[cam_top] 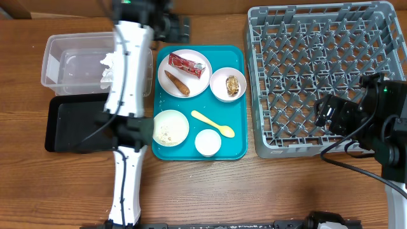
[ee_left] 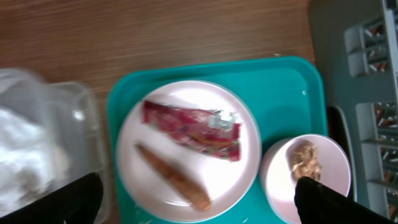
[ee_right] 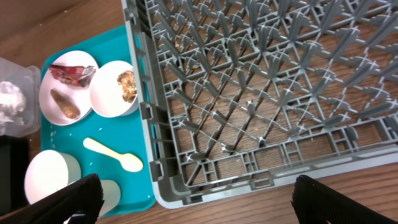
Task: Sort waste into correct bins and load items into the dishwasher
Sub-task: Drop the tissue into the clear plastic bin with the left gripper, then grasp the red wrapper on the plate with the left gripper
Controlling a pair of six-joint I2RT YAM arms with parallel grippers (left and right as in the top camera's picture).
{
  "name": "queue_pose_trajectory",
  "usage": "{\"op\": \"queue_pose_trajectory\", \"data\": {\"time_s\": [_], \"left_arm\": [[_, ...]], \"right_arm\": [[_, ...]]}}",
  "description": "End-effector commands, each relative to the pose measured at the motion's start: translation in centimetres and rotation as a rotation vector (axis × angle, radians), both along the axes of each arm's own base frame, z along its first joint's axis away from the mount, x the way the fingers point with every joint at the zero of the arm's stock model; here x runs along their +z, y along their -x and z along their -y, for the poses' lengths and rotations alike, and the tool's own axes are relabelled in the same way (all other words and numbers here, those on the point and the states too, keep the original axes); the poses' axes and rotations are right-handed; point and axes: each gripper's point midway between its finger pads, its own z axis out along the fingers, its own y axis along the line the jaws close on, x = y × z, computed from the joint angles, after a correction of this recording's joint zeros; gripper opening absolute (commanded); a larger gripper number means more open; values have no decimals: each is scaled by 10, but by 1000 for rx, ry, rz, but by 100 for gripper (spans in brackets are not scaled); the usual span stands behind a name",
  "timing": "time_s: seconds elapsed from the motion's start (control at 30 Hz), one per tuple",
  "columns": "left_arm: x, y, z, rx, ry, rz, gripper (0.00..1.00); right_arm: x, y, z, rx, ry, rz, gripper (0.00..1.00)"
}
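On the white plate (cam_top: 194, 83) lie the red-and-silver wrapper (cam_top: 187, 65) and the brown sausage (cam_top: 177, 83). A white bowl (cam_top: 219, 86) holds the brown lump (cam_top: 233, 84). Another bowl (cam_top: 170, 127) holds rice grains. The cup (cam_top: 207, 142) and yellow spoon (cam_top: 213, 124) lie nearby. The crumpled napkin (cam_top: 108, 70) is in the clear tub (cam_top: 63, 63); the black tray (cam_top: 63, 127) is in front of it. My left gripper (ee_left: 199, 211) is open and empty above the plate (ee_left: 186, 124). My right gripper (ee_right: 199, 205) is open and empty over the grey rack's (cam_top: 318, 76) right part.
The dishes all stand on a teal tray (cam_top: 238, 149) between the bins and the rack. My left arm (cam_top: 127, 95) runs from the front edge across the tub's right side. The rack (ee_right: 261, 93) holds no dishes.
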Motion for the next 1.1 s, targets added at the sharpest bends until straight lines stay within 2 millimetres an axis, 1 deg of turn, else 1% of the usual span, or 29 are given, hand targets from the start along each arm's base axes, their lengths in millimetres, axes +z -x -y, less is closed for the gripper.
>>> {"op": "queue_pose_trajectory", "data": {"time_s": [0.0, 0.07, 0.1, 0.17, 0.2, 0.3, 0.33, 0.4, 0.47, 0.5, 0.6, 0.67, 0.7, 0.73, 0.8, 0.87, 0.9, 0.97, 1.0, 1.03, 1.07], "left_arm": [[-39, -2, 19, 85, -55, -54, 100], [-63, -4, 32, 130, -32, -83, 100], [-73, -5, 35, 149, -27, -94, 100], [-97, -7, 32, 248, -19, -124, 100], [-105, -7, 32, 270, -12, -133, 100], [-123, -10, 34, 295, -4, -141, 95], [-127, -10, 35, 293, -5, -141, 93], [-145, -10, 35, 292, -9, -148, 84], [-155, -9, 34, 293, -16, -154, 82], [-163, -8, 31, 300, -33, -157, 80], [-174, -7, 28, 305, -52, -166, 78], [-184, -6, 27, 306, -54, -172, 74], [-184, -6, 27, 306, -54, -171, 72], [-184, -6, 27, 306, -54, -170, 68], [-184, -7, 28, 305, -52, -167, 53], [-184, -7, 27, 302, -55, -167, 43], [-185, -7, 27, 292, -65, -166, 40], [-187, -6, 20, 302, -100, -163, 31], [-189, -5, 17, 308, -116, -162, 23], [-189, -4, 16, 307, -121, -167, 9], [-190, -3, 16, 299, -126, -171, 4]], "right_arm": [[9, -1, -3, 12, -14, 24, 100], [7, 1, -4, 12, -15, 13, 100], [6, 2, -4, 12, -16, 9, 100], [5, 4, -4, 12, -17, 0, 100], [5, 4, -4, 12, -17, 0, 100], [5, 4, -4, 12, -17, 0, 100], [5, 4, -4, 12, -17, 0, 100], [5, 3, -4, 12, -17, 1, 100], [5, 3, -4, 12, -16, 1, 100], [5, 3, -4, 12, -17, 1, 100], [5, 3, -4, 12, -17, 1, 100], [6, 3, -4, 12, -16, 5, 100], [6, 3, -4, 12, -16, 5, 100], [6, 3, -4, 12, -16, 5, 100], [6, 3, -4, 12, -16, 4, 100], [5, 3, -4, 12, -17, 2, 100], [5, 3, -4, 12, -17, 1, 100], [6, 3, -4, 12, -17, 5, 100], [6, 2, -4, 12, -17, 6, 100], [6, 3, -4, 12, -17, 5, 100], [6, 3, -4, 12, -17, 4, 100]]}}
